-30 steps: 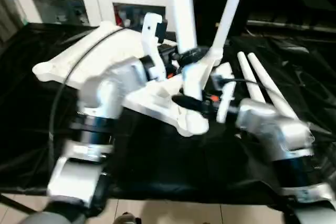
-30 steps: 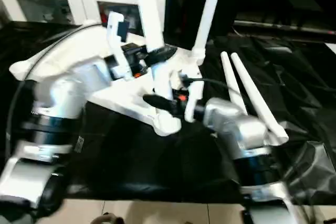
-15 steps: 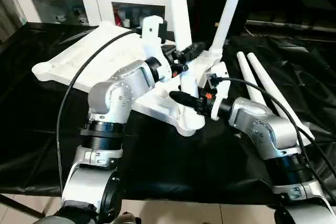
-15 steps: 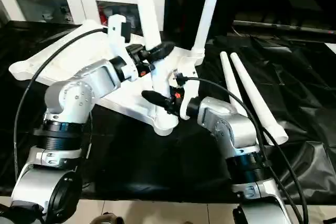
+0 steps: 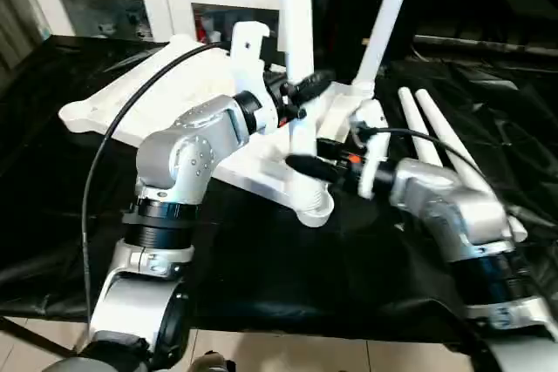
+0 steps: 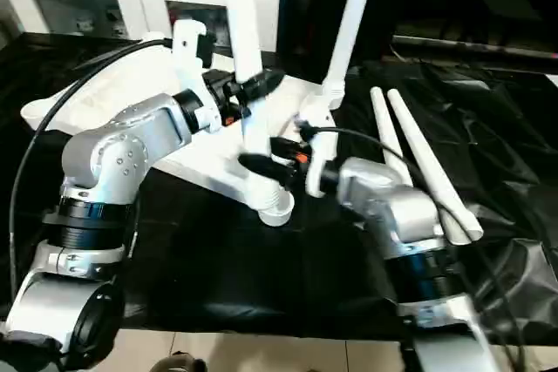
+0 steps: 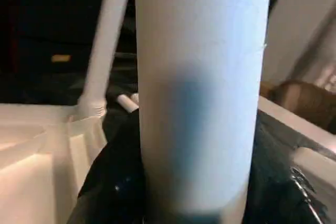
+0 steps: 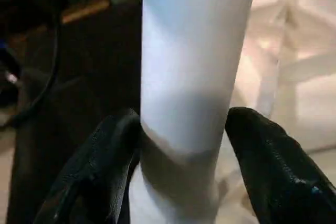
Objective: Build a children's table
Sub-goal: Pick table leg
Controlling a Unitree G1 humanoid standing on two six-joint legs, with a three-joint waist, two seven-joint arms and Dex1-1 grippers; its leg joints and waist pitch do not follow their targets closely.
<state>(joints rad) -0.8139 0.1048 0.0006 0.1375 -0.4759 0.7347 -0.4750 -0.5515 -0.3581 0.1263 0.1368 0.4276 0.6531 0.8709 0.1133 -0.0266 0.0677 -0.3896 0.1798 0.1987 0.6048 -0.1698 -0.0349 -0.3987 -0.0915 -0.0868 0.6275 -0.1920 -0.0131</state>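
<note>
The right pincer [image 5: 303, 165] sits low around the near standing leg [image 5: 297, 32], its fingers [image 8: 273, 171] apart and not quite squeezing. Just above it, the left pincer [image 5: 309, 87] grips that same leg. The white tabletop [image 5: 166, 102] lies upside down on the black desk [image 5: 261, 267]. Two loose legs [image 5: 436, 137] lie beside it. A second leg [image 5: 388, 15] stands farther back.

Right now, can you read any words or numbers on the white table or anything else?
No readable text anywhere.
Tabletop and upright legs: plain white, no print.
Things behind the cabinet glass: too blurred to read.
</note>
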